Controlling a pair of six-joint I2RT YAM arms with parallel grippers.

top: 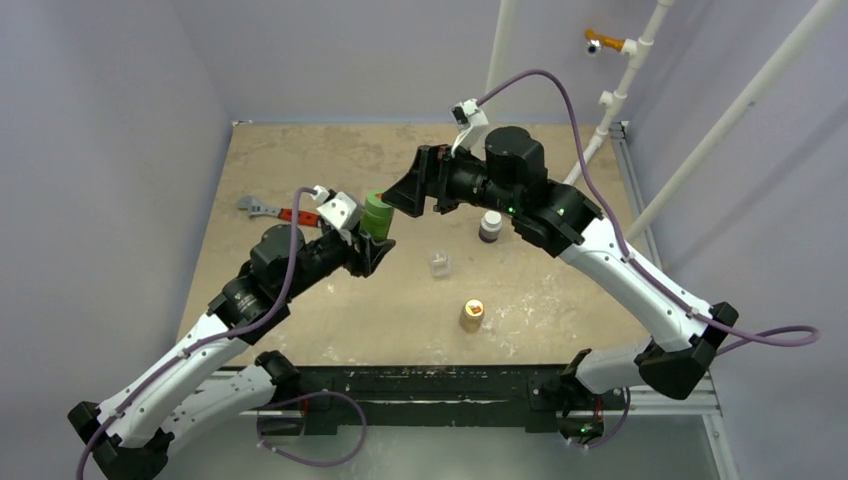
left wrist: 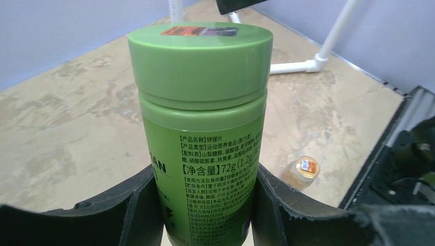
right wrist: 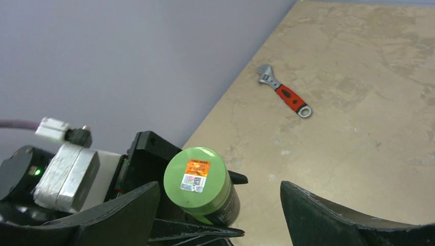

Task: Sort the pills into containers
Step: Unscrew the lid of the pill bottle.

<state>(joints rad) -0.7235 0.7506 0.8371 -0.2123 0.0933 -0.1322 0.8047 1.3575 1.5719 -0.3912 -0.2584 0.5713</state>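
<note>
top view. tan worn tabletop [top: 300,160], both arms reaching in toward the middle. left gripper [top: 375,243] is clamped on the lower body of an upright green plastic bottle [top: 377,214], its green lid on. right gripper [top: 400,197] sits just beside the top of the bottle, black fingers spread apart. small clear plastic case [top: 439,263] stands on the table between the two arms, to the right of the bottle, with no gripper on it. dark brown bottle with a white cap [top: 490,226] is beyond the case, under the right arm. tan-orange bottle [top: 471,314] is nearer the arm bases. red-handled adjustable wrench [top: 270,210] lies left of the left wrist. the pills are too small to make out.

left wrist view. green plastic bottle fills the frame, upright, pinched on both sides by the black fingers [left wrist: 138,210]. printed label faces the camera; a sticker sits on the lid. tan-orange bottle is on the table beyond, to the right.

right wrist view. looking down on the stickered lid. right fingers [right wrist: 118,215] stand wide on either side of it, clear of the lid on both sides. left gripper sits underneath the bottle. wrench lies well apart on the table beyond. case and pills are out of this frame.
</note>
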